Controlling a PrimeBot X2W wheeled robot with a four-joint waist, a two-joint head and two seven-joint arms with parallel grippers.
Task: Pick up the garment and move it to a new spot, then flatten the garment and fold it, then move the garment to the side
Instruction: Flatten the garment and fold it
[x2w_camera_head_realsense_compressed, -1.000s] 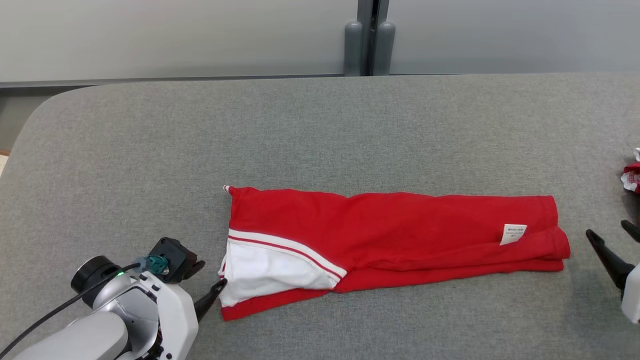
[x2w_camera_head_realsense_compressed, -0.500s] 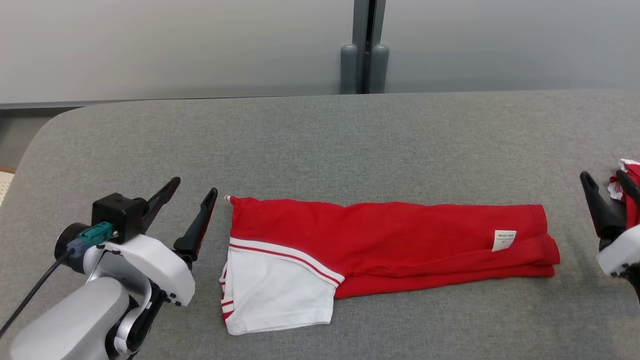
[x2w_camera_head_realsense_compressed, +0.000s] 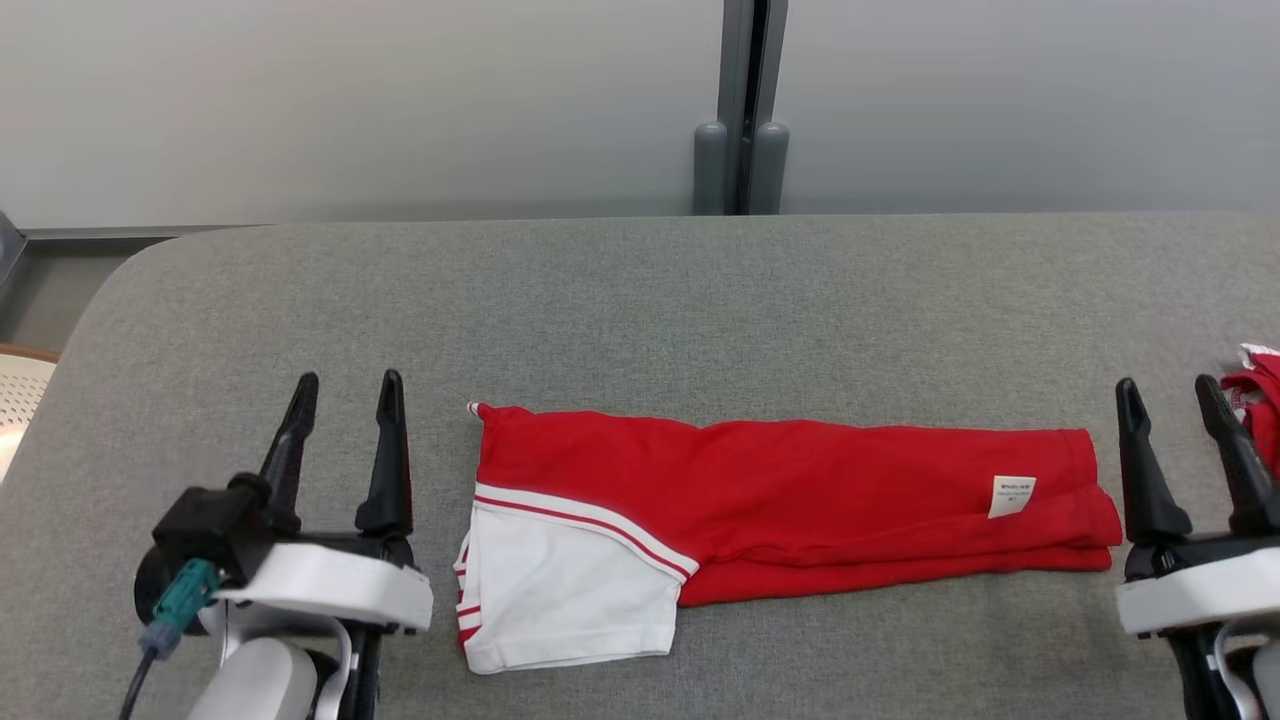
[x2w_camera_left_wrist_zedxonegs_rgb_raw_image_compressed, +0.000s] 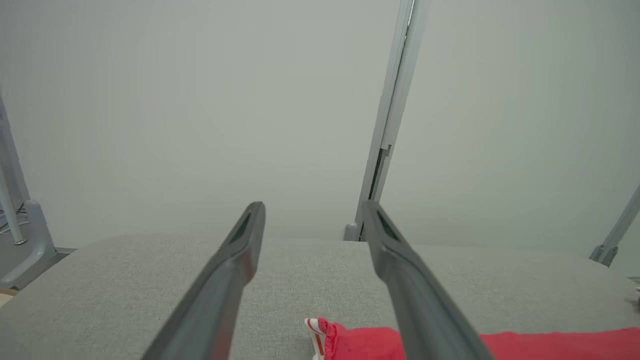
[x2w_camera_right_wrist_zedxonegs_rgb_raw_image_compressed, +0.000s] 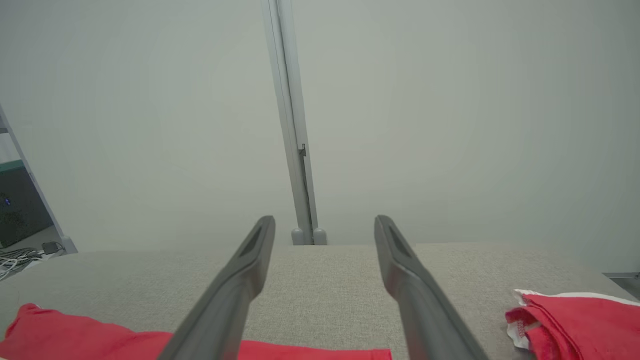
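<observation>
Left gripper (x2w_camera_head_realsense_compressed: 350, 378): fingers spread wide, nothing between them, pointing away over the table.
Right gripper (x2w_camera_head_realsense_compressed: 1167, 384): spread too, empty, pointing the same way.
Garment (x2w_camera_head_realsense_compressed: 780, 490): red, folded into a long strip, lying flat between the two grippers. Its white striped end sits just beside the left one, and the end with the white tag (x2w_camera_head_realsense_compressed: 1010, 496) just beside the right one.
Second red cloth (x2w_camera_head_realsense_compressed: 1262, 400): folded in layers, just outside the right gripper.
Table (x2w_camera_head_realsense_compressed: 640, 300): grey fabric, running on past both sets of fingertips.
Post (x2w_camera_head_realsense_compressed: 740, 100): beyond the table, ahead, between the grippers.

Head above, wrists low; garment (x2w_camera_head_realsense_compressed: 780, 480) in all.
</observation>
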